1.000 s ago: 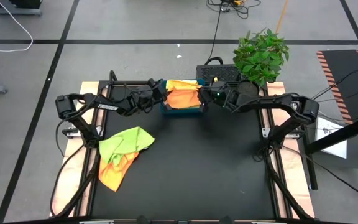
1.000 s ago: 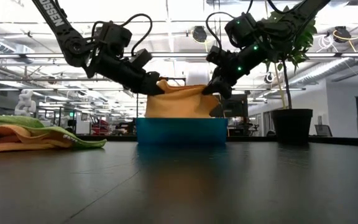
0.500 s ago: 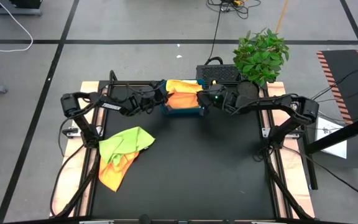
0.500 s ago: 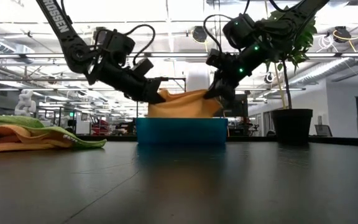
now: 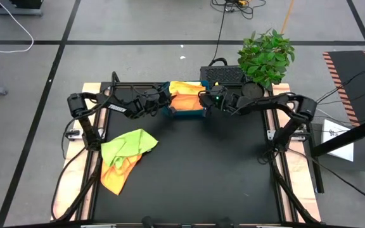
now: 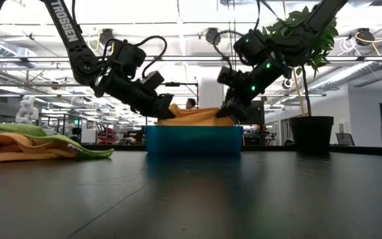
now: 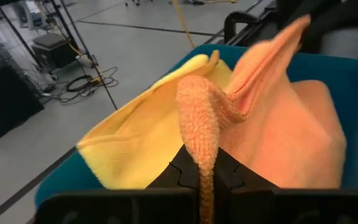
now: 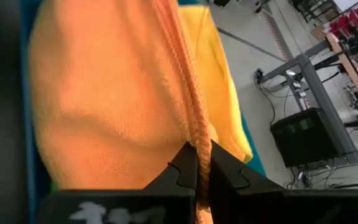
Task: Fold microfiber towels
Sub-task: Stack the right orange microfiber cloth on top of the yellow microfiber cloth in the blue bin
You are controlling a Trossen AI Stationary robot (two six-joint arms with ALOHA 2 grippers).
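A blue tray stands at the table's far middle and also shows in the low view. In it lie an orange towel and, behind it, a yellow towel. My left gripper is shut on the orange towel's left side at the tray's left rim. My right gripper is shut on its right side at the right rim. The orange towel sags between them, just above the tray's rim. A lime green towel lies crumpled on another orange one at the table's left. My left gripper pinches a bunched fold of the orange towel's left edge between its two fingers, slanting down from the table's left. The cloth beyond the fold rests on the yellow towel in the tray. My right gripper pinches a narrow gathered fold at the orange towel's right edge between its two fingers, slanting down from the table's right. The rest of the towel lies spread in the tray, beside the yellow towel.
A potted plant stands at the table's far right corner, with a black box behind the tray. The black tabletop in front of the tray is bare. A person shows far off in the room.
Both grippers have gone down toward the tray, still shut on the orange towel. The towel, held up in a tall hump a second ago, has sunk into the tray and now sags low between them.
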